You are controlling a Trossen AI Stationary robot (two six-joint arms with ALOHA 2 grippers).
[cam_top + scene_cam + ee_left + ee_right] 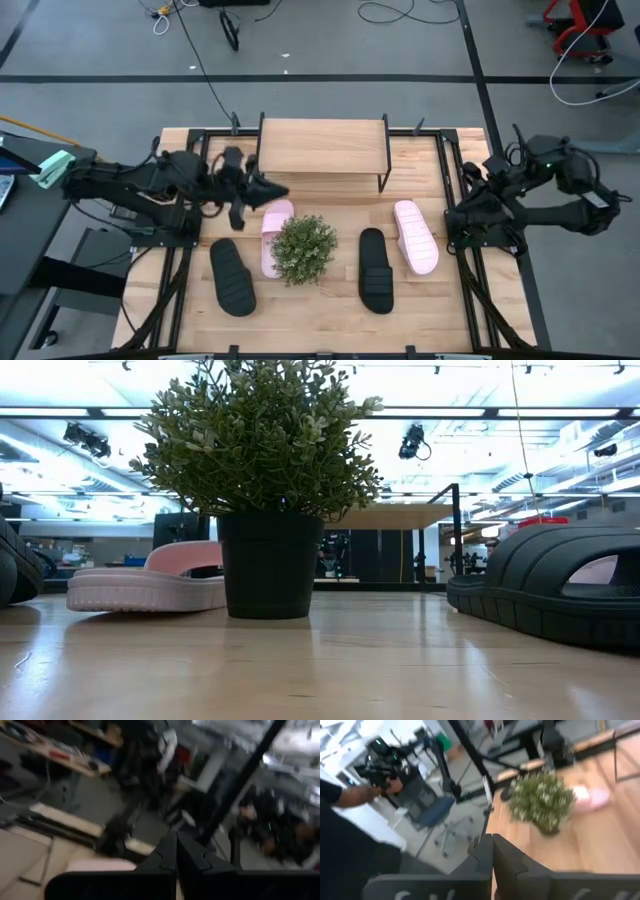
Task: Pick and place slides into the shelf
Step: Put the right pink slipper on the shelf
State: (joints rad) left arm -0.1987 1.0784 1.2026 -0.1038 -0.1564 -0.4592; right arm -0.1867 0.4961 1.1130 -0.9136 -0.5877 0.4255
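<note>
While four slides lie on tabletop, none on shelf: left pincer together, empty, high above pink slide. Right pincer together, moving slowly. Slides look light, springy foam; broad strap likeliest hold.

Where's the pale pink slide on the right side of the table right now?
In the high view, the right-hand pale pink slide lies on the tabletop just right of a black slide, in front of the light-wood shelf, not on it.
</note>
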